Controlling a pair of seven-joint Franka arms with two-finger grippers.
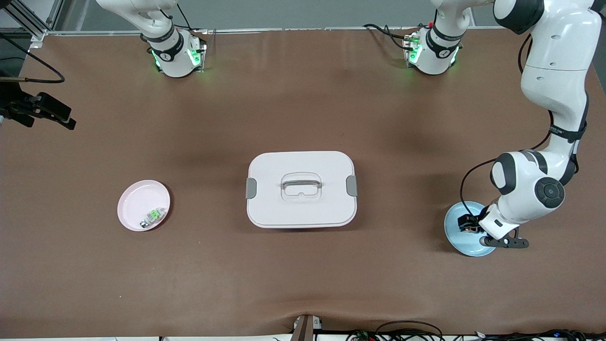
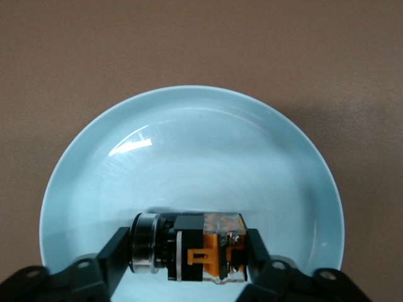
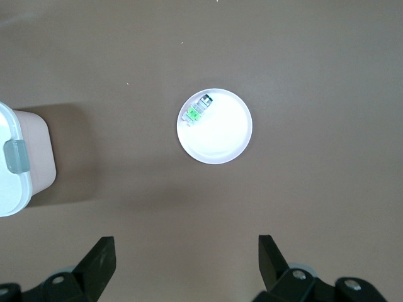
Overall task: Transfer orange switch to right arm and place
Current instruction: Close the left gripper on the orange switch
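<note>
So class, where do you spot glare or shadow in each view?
Left wrist view: a white glare streak on the blue plate. Front view: a soft shadow edging the box. Right wrist view: the box casts a dark patch on the table.

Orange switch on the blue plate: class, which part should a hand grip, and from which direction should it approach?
Grip the orange switch across its two ends, coming straight down from above. It lies on its side in the blue plate, so its ends are exposed. The left hand is just starting to close on it this way.
</note>
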